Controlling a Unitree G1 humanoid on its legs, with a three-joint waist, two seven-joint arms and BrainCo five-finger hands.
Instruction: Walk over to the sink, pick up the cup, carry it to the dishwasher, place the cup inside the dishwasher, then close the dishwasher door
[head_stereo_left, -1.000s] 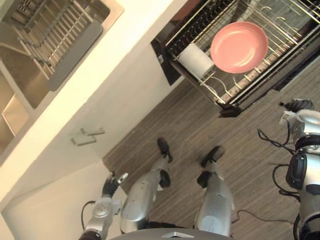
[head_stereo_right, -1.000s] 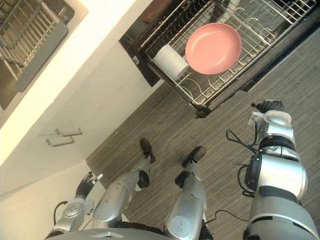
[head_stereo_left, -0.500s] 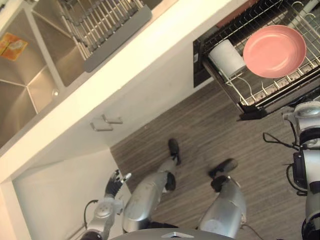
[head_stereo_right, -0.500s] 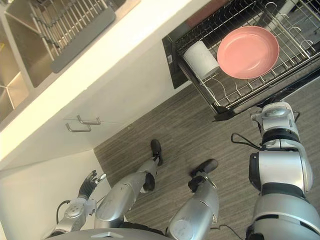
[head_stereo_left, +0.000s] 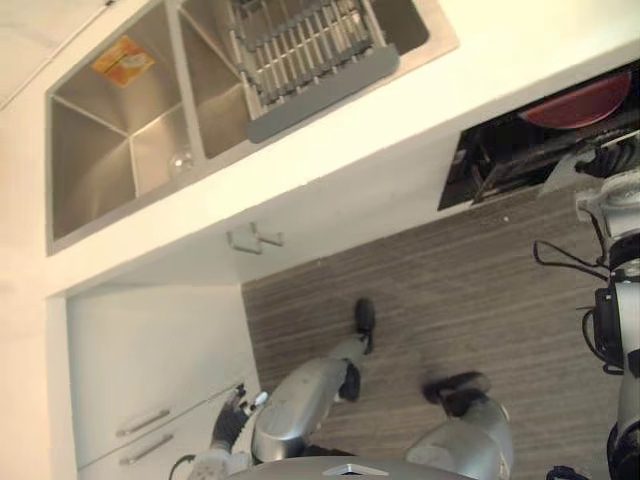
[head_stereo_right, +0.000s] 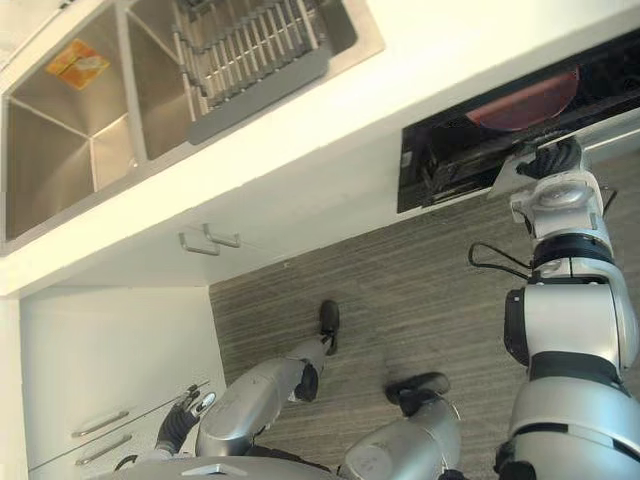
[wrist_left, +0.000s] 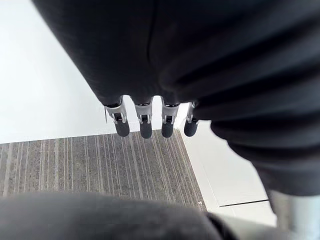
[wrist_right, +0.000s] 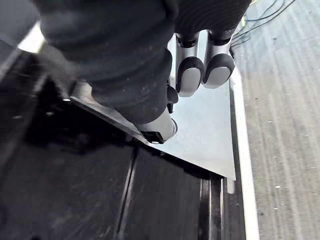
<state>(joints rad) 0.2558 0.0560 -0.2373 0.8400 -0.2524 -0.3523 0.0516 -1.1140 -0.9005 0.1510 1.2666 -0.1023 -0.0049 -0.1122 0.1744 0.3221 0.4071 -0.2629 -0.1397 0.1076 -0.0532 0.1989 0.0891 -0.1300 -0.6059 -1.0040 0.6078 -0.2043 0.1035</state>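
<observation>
The dishwasher (head_stereo_right: 455, 150) is a dark opening under the white counter at the right. A pink plate (head_stereo_right: 525, 100) shows as a sliver inside it. My right hand (head_stereo_right: 553, 160) is up at the edge of the silver door panel (wrist_right: 210, 125). In its wrist view the fingers (wrist_right: 190, 75) are curled closed and lie over that panel, with the dark interior beside them. My left hand (wrist_left: 145, 122) hangs low at my side by the white drawers, fingers straight and holding nothing. A small clear round thing (head_stereo_left: 180, 160) sits on the floor of the sink's left basin; I cannot tell whether it is a cup.
A steel double sink (head_stereo_left: 100, 140) lies along the top, with a grey drain rack (head_stereo_left: 300, 45) across its right basin and an orange item (head_stereo_left: 123, 60) in the left. White cabinets with bar handles (head_stereo_left: 255, 238) stand below the counter. Grey plank floor (head_stereo_left: 450, 280) lies before them.
The whole picture has swung, bringing the sink to the top. The rack with plate and white cup no longer sticks out; the plate sits inside the opening. My right hand has come up to the door.
</observation>
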